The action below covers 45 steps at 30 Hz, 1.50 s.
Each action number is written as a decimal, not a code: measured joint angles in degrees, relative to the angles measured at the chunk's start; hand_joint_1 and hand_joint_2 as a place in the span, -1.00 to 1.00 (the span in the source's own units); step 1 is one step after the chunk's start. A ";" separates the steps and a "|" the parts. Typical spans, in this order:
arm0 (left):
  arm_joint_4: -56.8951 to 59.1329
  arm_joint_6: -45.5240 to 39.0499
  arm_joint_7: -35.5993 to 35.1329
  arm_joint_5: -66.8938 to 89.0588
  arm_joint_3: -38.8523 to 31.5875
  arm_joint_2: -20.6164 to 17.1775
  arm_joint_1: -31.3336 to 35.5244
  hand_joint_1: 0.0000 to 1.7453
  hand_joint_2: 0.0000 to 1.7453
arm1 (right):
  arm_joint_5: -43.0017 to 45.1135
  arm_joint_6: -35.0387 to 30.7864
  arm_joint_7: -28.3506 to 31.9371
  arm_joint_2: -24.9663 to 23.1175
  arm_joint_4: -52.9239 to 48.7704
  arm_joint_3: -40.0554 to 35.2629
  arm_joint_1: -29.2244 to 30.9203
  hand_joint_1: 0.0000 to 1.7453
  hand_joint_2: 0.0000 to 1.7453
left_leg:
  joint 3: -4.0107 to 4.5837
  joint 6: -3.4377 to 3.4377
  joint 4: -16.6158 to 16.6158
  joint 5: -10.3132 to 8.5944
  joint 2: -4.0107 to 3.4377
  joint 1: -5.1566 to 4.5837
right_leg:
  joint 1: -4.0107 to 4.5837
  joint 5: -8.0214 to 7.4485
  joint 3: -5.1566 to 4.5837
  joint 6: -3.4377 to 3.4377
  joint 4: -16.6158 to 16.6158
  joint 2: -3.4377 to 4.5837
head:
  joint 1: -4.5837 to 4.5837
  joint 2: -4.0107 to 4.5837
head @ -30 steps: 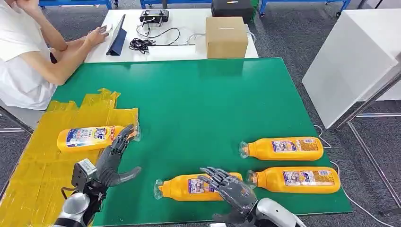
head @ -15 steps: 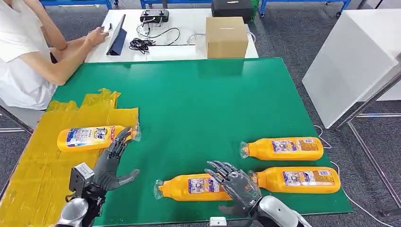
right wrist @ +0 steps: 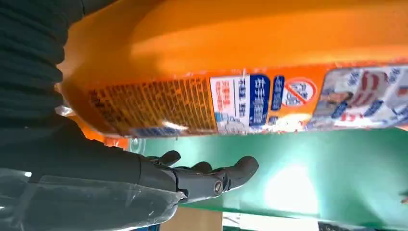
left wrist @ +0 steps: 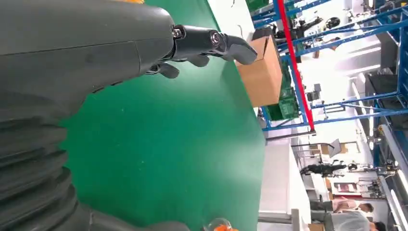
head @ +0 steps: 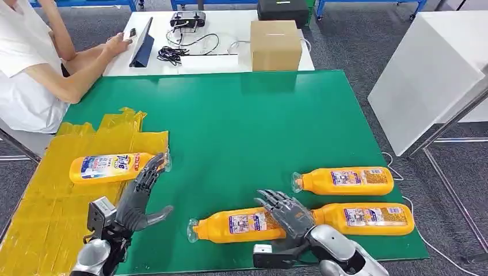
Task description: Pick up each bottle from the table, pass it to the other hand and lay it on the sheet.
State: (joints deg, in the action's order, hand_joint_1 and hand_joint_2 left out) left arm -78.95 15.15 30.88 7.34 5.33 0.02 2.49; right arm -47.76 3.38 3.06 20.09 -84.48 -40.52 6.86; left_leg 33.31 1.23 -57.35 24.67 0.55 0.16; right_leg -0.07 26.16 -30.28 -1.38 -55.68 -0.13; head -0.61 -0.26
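Right hand [head: 288, 214] has slid forward onto nearest bottle [head: 236, 225], fingers spread over its base end, grasp unclear. Left hand [head: 138, 195] released, fingers apart, over green surface [head: 247, 126]. Two bottles [head: 345, 180] [head: 368, 218] lie right; one bottle [head: 109, 168] on yellow sheet [head: 40, 201].

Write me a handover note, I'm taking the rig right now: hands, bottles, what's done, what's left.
Left hand: open, hovering near the cap of the bottle on the sheet, holding nothing.
Right hand: fingers draped over the nearest bottle; whether it grips is unclear.
Done: one bottle lies on the yellow sheet.
Left: nearest bottle, then the far right bottle and the near right bottle, all lying on the green table.
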 measured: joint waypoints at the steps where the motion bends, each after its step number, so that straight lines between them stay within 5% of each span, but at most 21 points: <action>1: 0.00 0.00 0.00 0.00 0.07 0.02 0.05 -1.00 1.00 | 0.24 0.51 -0.22 -0.09 0.49 -0.28 0.31 -1.00 1.00 | 0.00 0.00 0.00 0.00 -0.01 0.00 | 0.00 0.00 -0.01 0.00 0.00 0.00 | 0.00 0.00; 2: 0.00 0.00 0.00 -0.04 0.17 0.02 0.15 -1.00 1.00 | 0.61 0.92 -0.44 -0.17 1.00 -0.61 0.62 -1.00 1.00 | 0.01 0.00 0.00 0.00 0.00 0.00 | 0.00 0.00 -0.01 0.00 0.00 0.00 | -0.02 0.00; 4: 0.02 0.09 0.00 -0.09 0.57 0.04 0.34 -1.00 1.00 | 1.16 1.27 -0.59 -0.42 1.88 -1.07 1.47 -0.62 1.00 | 0.00 0.00 0.00 0.00 0.00 0.00 | 0.00 0.00 -0.01 0.00 0.00 0.00 | 0.00 0.00; 7: 0.09 0.11 -0.02 -0.15 1.05 0.11 0.63 -1.00 1.00 | 1.71 1.73 -0.70 -0.70 3.41 -1.88 2.84 -0.62 1.00 | -0.03 0.00 0.01 0.00 -0.02 0.01 | 0.00 0.00 0.01 0.00 0.00 0.01 | -0.02 0.00; 8: 0.09 0.11 -0.02 -0.15 1.22 0.15 0.69 -1.00 1.00 | 1.77 1.75 -0.76 -0.79 3.83 -2.05 3.17 0.64 1.00 | -0.04 0.00 0.01 0.00 -0.02 0.01 | 0.00 0.00 0.02 0.00 0.01 0.01 | 0.00 0.00; 9: 0.11 0.11 -0.02 -0.15 1.42 0.15 0.72 -1.00 1.00 | 1.86 1.75 -0.76 -0.85 4.22 -2.19 3.41 0.34 1.00 | -0.05 0.00 0.01 0.00 -0.03 0.01 | 0.00 0.00 0.03 0.00 0.00 0.02 | -0.02 0.00; 11: 0.13 0.11 -0.02 -0.17 1.55 0.20 0.73 -1.00 1.00 | 1.90 1.75 -0.76 -1.01 4.66 -2.34 3.67 0.80 1.00 | -0.08 0.00 0.00 0.00 -0.04 0.01 | 0.00 0.00 0.05 0.00 0.00 0.02 | -0.02 0.00; 31: 0.81 0.20 0.00 -1.62 3.17 0.66 1.01 -1.00 1.00 | 5.66 1.36 -0.35 -0.94 5.97 -3.65 4.76 1.00 1.00 | -0.16 0.00 0.00 0.00 -0.04 0.00 | 0.00 0.00 0.11 0.00 0.01 0.03 | 0.00 0.00; 37: -0.16 2.83 0.39 -5.43 3.39 1.20 -0.29 -1.00 1.00 | 5.55 -6.04 0.00 -3.35 5.29 -1.00 0.48 1.00 1.00 | -0.13 -0.01 0.01 0.01 -0.04 0.01 | 0.00 0.00 0.12 0.00 0.01 0.03 | 0.00 0.00; 45: -7.98 5.92 -1.68 -12.33 2.71 2.86 -4.22 -1.00 1.00 | 6.13 -17.01 4.90 -12.22 -0.57 8.16 -7.61 1.00 1.00 | 0.04 -0.02 0.03 0.02 0.02 0.07 | 0.04 0.02 -0.05 0.02 0.00 -0.01 | -0.02 0.00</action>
State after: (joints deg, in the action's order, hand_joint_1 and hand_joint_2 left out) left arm -86.93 21.07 29.20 -4.98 8.04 2.89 -1.73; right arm -41.63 -13.62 7.96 7.86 -85.05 -32.36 -0.75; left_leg 33.36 1.22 -57.32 24.68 0.57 0.23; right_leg -0.04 26.18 -30.34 -1.35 -55.68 -0.14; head -0.63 -0.26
